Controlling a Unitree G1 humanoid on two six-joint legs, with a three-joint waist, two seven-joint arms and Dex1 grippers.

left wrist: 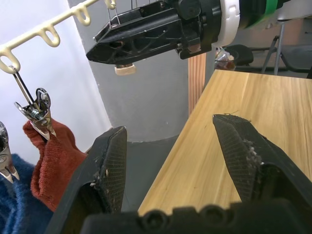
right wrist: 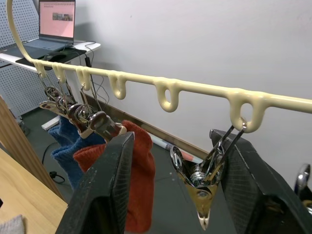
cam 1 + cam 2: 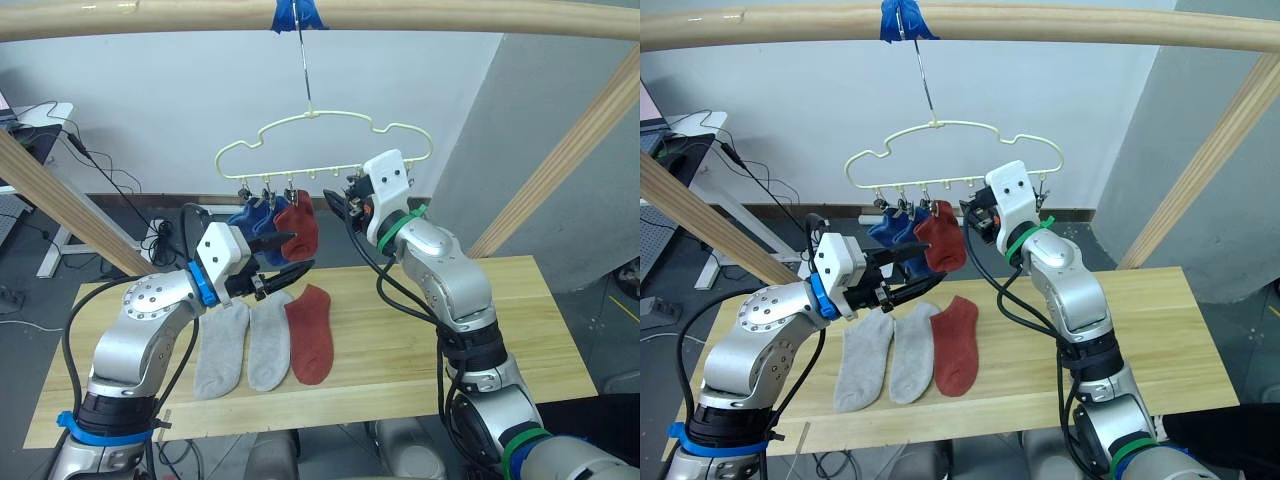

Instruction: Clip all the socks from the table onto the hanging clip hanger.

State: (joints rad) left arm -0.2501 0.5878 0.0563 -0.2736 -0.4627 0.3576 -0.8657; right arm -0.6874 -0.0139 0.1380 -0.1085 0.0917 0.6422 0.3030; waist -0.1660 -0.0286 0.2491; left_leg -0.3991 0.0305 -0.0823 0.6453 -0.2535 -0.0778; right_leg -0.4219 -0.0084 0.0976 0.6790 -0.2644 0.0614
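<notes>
Nearest to us lies the long desk of light wood planks [image 3: 520, 330], its grain running lengthwise. On it three short knit socks rest side by side, toes toward us: two light grey socks [image 3: 222, 349] [image 3: 269, 345] touching along their edges, and a rust red sock [image 3: 311, 333] just beside the second grey one.

Above the socks' cuffs we see the left end effector [image 3: 910, 276], its two black fingers [image 1: 108, 168] spread wide and holding nothing, pointing toward the hanging socks. The right end effector [image 3: 350, 208] is raised beside the hanger; in the right wrist view its fingers [image 2: 111, 180] stand wide apart, empty, with a small metal clip [image 2: 202, 178] hanging between them, untouched as far as we can tell.

Behind the desk hangs the thin pale-yellow wire clip hanger with a cloud-like outline [image 3: 325, 130], its long hook caught in blue tape [image 3: 296, 14] on a thick wooden pole [image 3: 450, 18]. From its clips hang two blue socks [image 3: 252, 228] and a second rust red sock [image 3: 300, 228], bunched close together.

Farther back we see a white wall [image 3: 150, 90], slanted wooden poles [image 3: 570, 150] at either side, cables [image 3: 130, 190] on the grey floor [image 3: 30, 270], and a laptop [image 2: 54, 22] on a side desk.
</notes>
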